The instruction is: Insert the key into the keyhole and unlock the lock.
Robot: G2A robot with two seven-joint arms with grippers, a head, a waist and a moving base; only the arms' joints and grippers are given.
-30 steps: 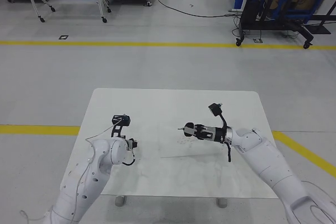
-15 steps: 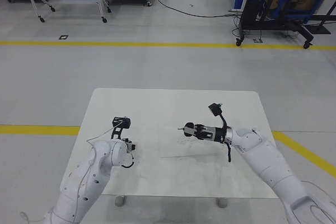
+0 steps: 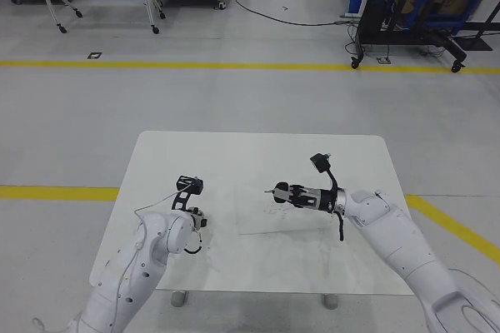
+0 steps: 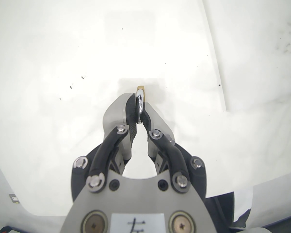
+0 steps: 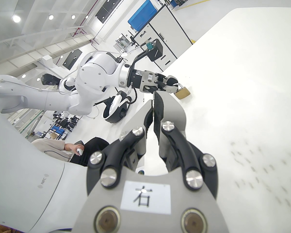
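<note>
Looking from above, we see the white surface with one arm at each side. The left arm stands over the near left part of the surface, with its end turned down. The right arm comes in from the right side and lies nearly level. The right pincer is near the middle of the surface. It points toward the left arm and is well apart from it. A small thin piece sticks out from its tip; it is too small for us to tell if this is the key.

From the left wrist, we see the left pincer clenched on the lock. Its black pads press the chrome shackle from both sides. The brass body shows edge-on just beyond the fingertips, low over the surface. We cannot tell if the body touches the surface.

From the right wrist, we see the right pincer clenched, its two pads pressed together with almost no gap. We cannot tell from this side what is between them. Farther off across the surface, the left pincer holds the lock by the shackle. The brass body is tilted under the fingertips, very close to the surface.
</note>
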